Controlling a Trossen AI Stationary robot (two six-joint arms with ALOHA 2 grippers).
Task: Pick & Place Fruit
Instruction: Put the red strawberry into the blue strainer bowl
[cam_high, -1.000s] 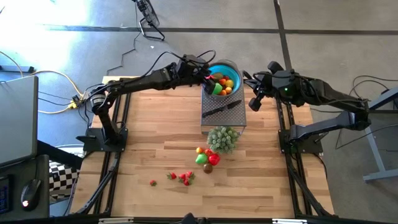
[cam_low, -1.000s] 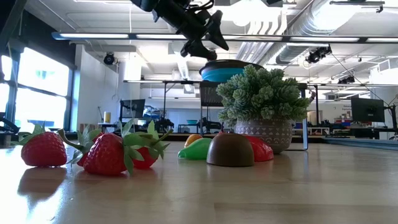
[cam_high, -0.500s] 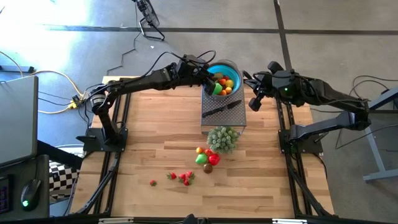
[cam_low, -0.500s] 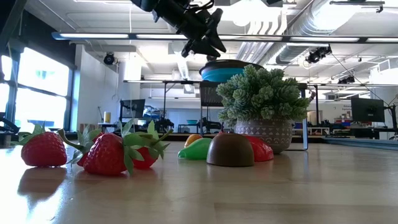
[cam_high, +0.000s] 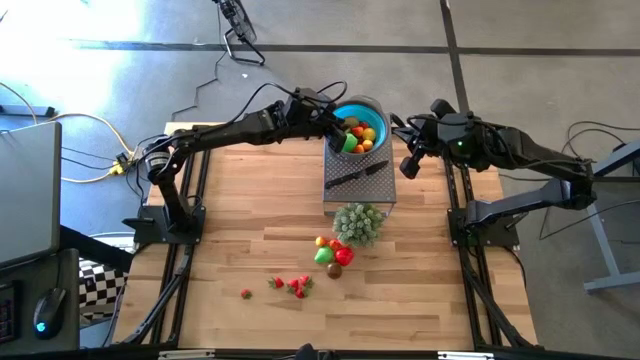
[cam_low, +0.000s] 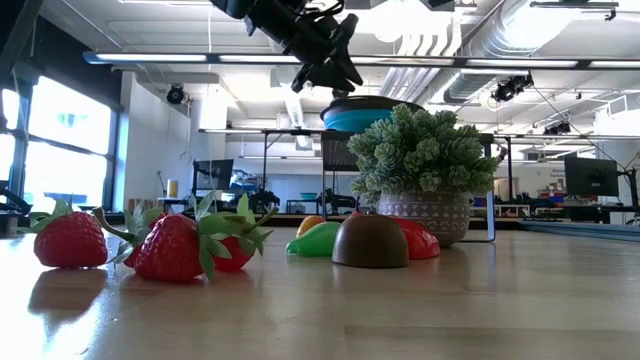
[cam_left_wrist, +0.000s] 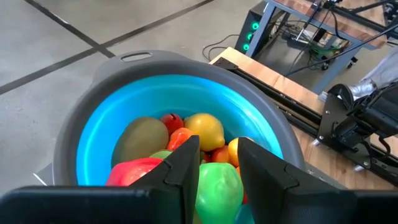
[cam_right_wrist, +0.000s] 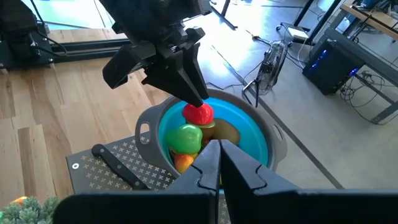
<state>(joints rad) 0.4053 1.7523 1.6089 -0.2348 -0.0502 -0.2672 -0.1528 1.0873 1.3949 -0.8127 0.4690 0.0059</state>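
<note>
The blue bowl (cam_high: 373, 111) stands on a grey perforated stand at the table's far side and holds a heap of fruit (cam_left_wrist: 202, 130): red, orange, yellow, green and brown. My left gripper (cam_left_wrist: 219, 149) hovers just above the bowl's rim (cam_low: 365, 105). Its fingers stand a narrow gap apart with nothing between them, and a green fruit (cam_left_wrist: 217, 190) lies below them on the heap. More fruit lies on the table: a mixed cluster (cam_high: 333, 255) and strawberries (cam_high: 295, 285). My right gripper (cam_high: 408, 165) waits shut beside the bowl, toward the table's right edge.
A black-handled knife (cam_high: 360, 175) lies on the grey stand (cam_high: 345, 195) in front of the bowl. A pale green bushy plant in a pot (cam_high: 358, 222) stands just nearer than the stand, next to the loose fruit. The near right part of the wooden table (cam_high: 230, 230) is bare.
My left gripper has drawn its fingers closer together while staying over the bowl. The fruit in the bowl and on the table has not moved.
</note>
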